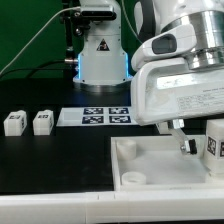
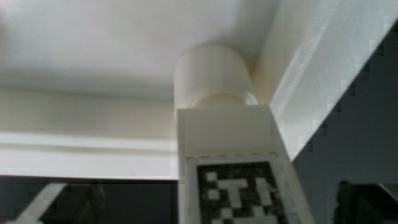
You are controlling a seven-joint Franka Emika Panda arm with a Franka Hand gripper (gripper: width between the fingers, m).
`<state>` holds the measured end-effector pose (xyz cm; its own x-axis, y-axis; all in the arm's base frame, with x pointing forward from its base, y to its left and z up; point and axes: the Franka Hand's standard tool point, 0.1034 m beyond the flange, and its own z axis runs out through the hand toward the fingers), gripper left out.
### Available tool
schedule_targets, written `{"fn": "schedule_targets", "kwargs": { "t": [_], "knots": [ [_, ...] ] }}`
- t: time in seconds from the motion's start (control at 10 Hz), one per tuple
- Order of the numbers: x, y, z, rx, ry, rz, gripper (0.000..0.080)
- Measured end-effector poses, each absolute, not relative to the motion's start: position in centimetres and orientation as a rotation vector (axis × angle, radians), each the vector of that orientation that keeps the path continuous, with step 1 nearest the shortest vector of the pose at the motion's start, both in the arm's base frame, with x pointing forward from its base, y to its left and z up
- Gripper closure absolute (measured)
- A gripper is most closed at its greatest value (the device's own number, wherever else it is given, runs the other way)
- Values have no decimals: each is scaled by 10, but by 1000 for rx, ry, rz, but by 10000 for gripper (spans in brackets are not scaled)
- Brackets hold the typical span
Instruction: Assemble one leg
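Observation:
One leg (image 1: pixel 214 142), a stubby white block with a black-and-white tag, stands upright at the near right corner of the large white tray-like part (image 1: pixel 150 170). My gripper (image 1: pixel 204 140) straddles it; one dark finger (image 1: pixel 185 142) shows beside it and the other is cut off by the frame edge. In the wrist view the leg (image 2: pixel 231 150) lies between the jaws of my gripper (image 2: pixel 226 205), its round end against the tray's (image 2: pixel 89 110) white surface. A dark gap shows on each side of it, so the jaws are open. Two more legs (image 1: pixel 13 122) (image 1: pixel 42 122) stand at the exterior view's left.
The marker board (image 1: pixel 107 116) lies behind the tray. A white robot base (image 1: pixel 100 50) with a blue glow stands at the back. The table is black.

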<state>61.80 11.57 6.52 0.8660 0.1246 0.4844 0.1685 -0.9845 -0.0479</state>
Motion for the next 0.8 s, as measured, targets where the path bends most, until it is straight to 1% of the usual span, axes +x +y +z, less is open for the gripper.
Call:
{"fn": "schedule_targets", "kwargs": {
  "t": [0.2,0.3,0.4,0.5,0.6,0.8],
  "knots": [
    [618,116,65,-2949,-232,-756,151],
    [616,117,64,-2959,-227,-704,151],
    [611,121,70,-2982,-223,-564,151],
    [615,120,83,-2980,-227,-574,151],
    [612,119,81,-2993,-230,-490,151],
    [612,124,86,-3014,-251,-149,151]
  ]
}}
